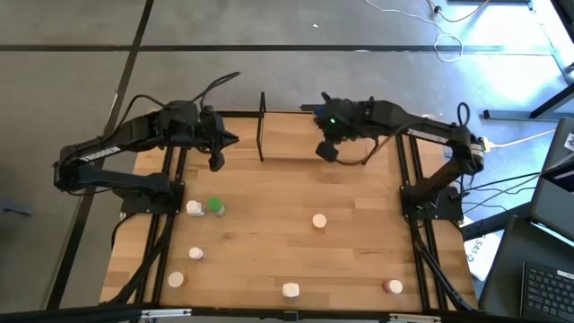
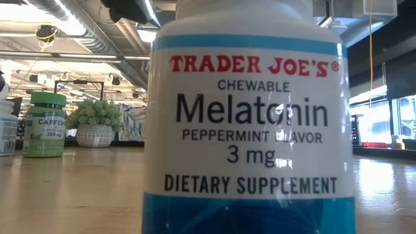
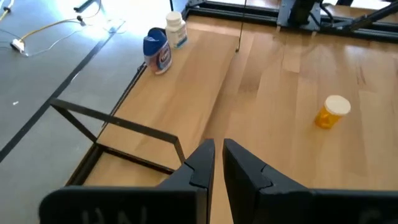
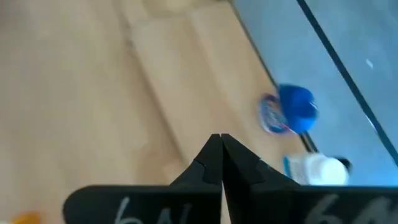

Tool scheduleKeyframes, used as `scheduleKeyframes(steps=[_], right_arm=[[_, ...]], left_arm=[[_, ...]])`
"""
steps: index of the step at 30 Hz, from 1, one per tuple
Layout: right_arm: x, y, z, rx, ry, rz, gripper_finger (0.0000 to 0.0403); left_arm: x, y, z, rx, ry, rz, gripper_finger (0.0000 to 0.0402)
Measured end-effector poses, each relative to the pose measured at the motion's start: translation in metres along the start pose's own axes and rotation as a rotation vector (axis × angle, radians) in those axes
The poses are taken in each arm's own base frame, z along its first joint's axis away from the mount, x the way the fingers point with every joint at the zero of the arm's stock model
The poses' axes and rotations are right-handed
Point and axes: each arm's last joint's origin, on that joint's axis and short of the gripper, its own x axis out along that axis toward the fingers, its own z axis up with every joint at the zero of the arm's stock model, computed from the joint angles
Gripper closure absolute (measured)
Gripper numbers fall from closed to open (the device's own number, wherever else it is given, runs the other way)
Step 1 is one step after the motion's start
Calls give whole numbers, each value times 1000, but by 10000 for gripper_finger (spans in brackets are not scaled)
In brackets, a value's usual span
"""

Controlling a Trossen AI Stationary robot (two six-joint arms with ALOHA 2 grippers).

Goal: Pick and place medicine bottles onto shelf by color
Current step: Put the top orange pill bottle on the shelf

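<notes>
The shelf (image 1: 291, 136) lies along the table's far edge, with a black upright frame (image 1: 261, 126) at one end. On its other end stand a blue bottle (image 3: 158, 51) and a white bottle (image 3: 176, 29). My right gripper (image 4: 219, 149) is shut and empty above them. My left gripper (image 3: 217, 158) hovers empty to the left of the shelf's framed end, fingers nearly together. An orange bottle (image 3: 331, 112) stands mid-table. A green bottle (image 1: 215, 206) and a white one (image 1: 194, 208) stand at the left. Several more bottles stand near the front edge.
A large white and blue Melatonin bottle (image 2: 247, 130) stands right before the low camera and blocks most of its view. A green spiky plant ball in a pot (image 2: 95, 120) shows behind. Black arm frames run along both table sides. Cables lie on the floor beyond.
</notes>
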Motion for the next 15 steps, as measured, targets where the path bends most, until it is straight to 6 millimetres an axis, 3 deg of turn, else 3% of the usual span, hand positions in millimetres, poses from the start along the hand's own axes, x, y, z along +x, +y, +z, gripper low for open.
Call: scheduleKeyframes(steps=[7, 15], right_arm=[[-31, 29, -5, -60, -83, 149, 403], [-45, 59, -12, -121, -82, 340, 403]], left_arm=[[-20, -4, -8, -55, 19, -31, 374], [-38, -18, -23, -88, 126, -123, 374]])
